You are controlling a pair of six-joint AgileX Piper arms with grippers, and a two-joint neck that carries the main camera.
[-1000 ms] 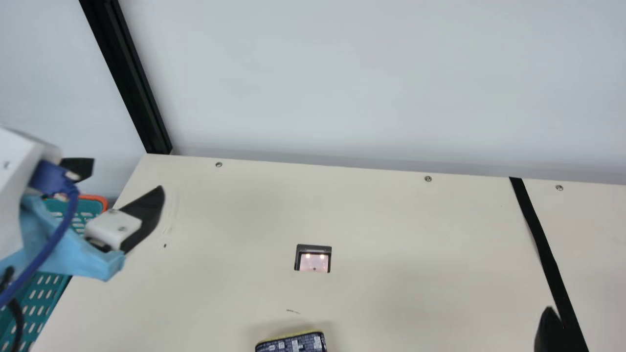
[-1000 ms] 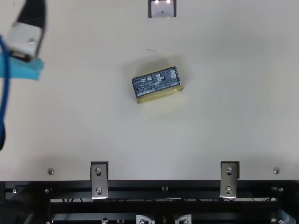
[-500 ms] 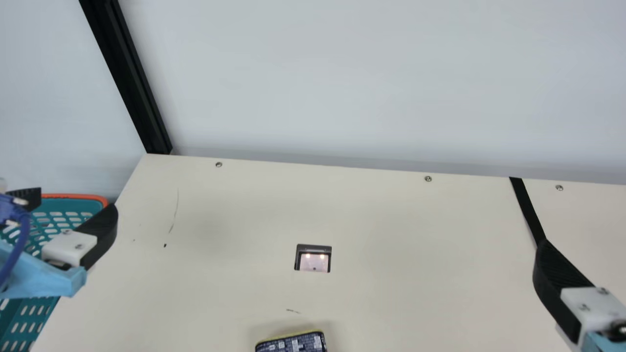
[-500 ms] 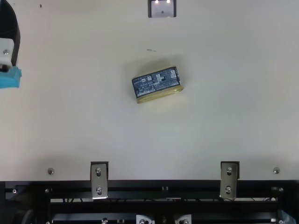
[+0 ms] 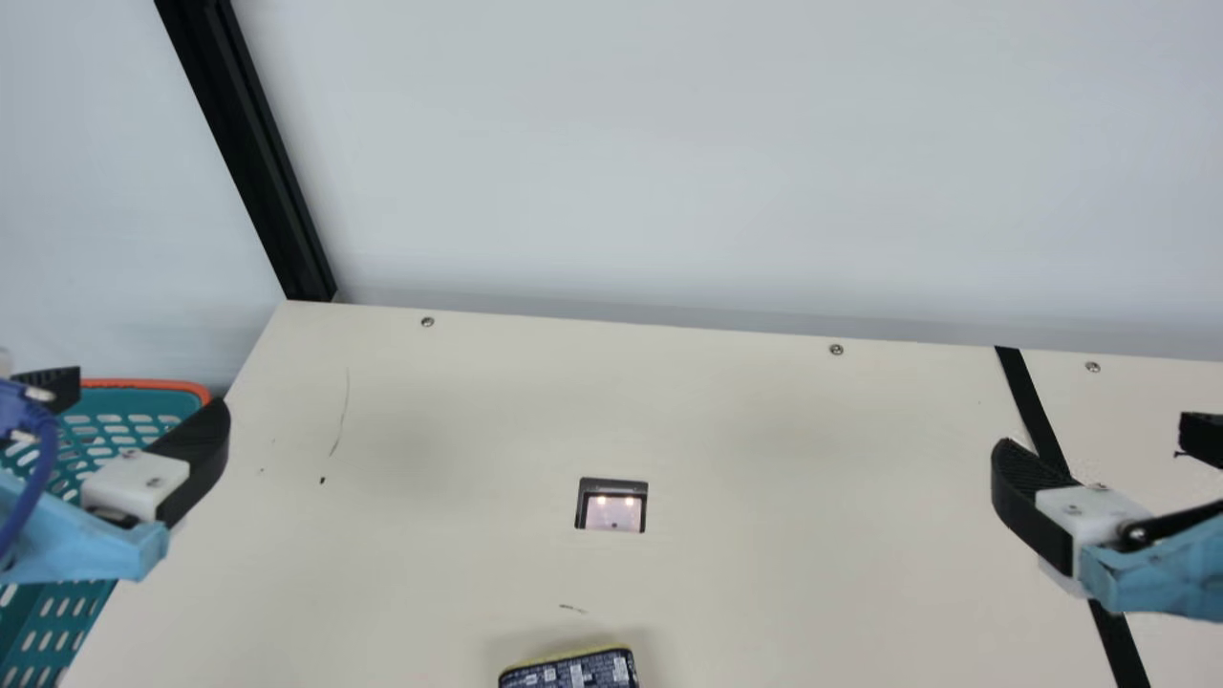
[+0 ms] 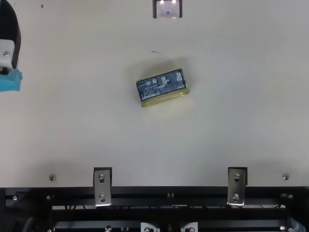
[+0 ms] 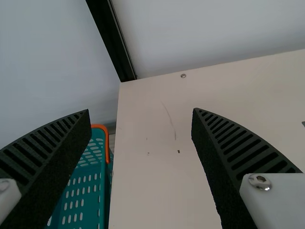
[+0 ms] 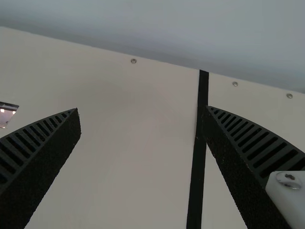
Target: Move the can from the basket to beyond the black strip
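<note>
Right gripper (image 5: pixel 1094 435): in the main view we see it come in from the right edge and drift leftward and up since the last frame, so that from the camera it now overlaps the black strip (image 5: pixel 1032 397).
Right fingers: spread wide, nothing between them.
Left gripper (image 7: pixel 141 110): swung back toward the basket (image 5: pixel 153 385) over the first half second, then unchanged; its fingers are spread too and grip nothing.
Can (image 6: pixel 161 88): unmoved, lying on the table (image 5: pixel 764 573) with its printed face up, set a little askew.
Can and grippers: it sits between our two arms, well apart from both, closer to our base than either pair of fingertips.
Can and goal: already outside the basket, but on the basket's side of the strip.
Meaning for the task: we judge the job part done, with our right arm starting its share.
Next need: we should lower the right gripper, turn it to suit the can's slant and carry it across; a crooked grasp could spin it.
</note>
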